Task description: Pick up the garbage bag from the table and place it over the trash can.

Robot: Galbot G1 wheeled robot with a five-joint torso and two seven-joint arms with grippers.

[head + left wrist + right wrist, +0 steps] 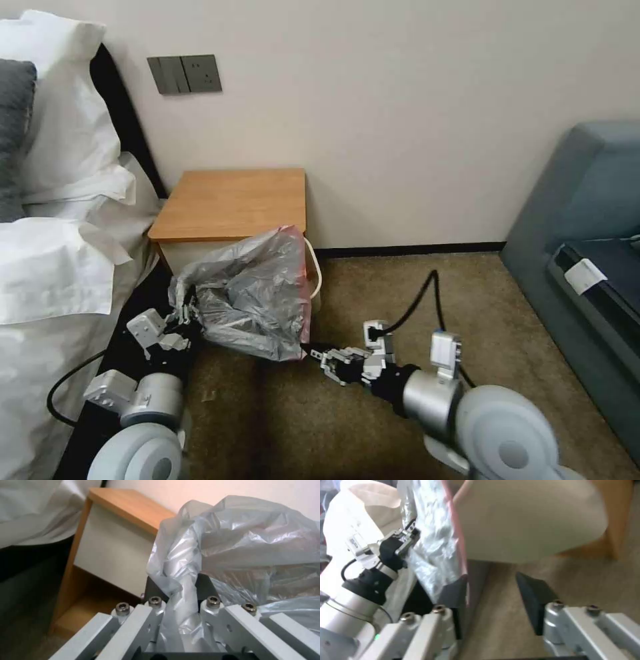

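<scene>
Left gripper [189,313] low beside the bed, forearm angled up and inward from the bottom-left corner of the head view, pads [204,586] pinched on a bunched fold of the garbage bag [257,293]. Left wrist view confirms it: crinkled grey plastic squeezed between the two dark pads and running back into the linkage.

Right gripper [311,352] reaches in from the lower right, forearm nearly level well above the carpet [400,293], tip at the bag's lower right corner. In the right wrist view its dark pads [535,597] stand apart; the pinkish-red rim hangs against the inner pad, nothing clamped.

Bag hangs puffed out in front of the table [233,200], draped over the trash can [315,270], off the tabletop. Only a strip of the can's cream rim and wall shows past the bag's right edge in the head view; how far the bag seats over the rim can't be told. Table's drawer front is mostly covered by the plastic in that view.
</scene>
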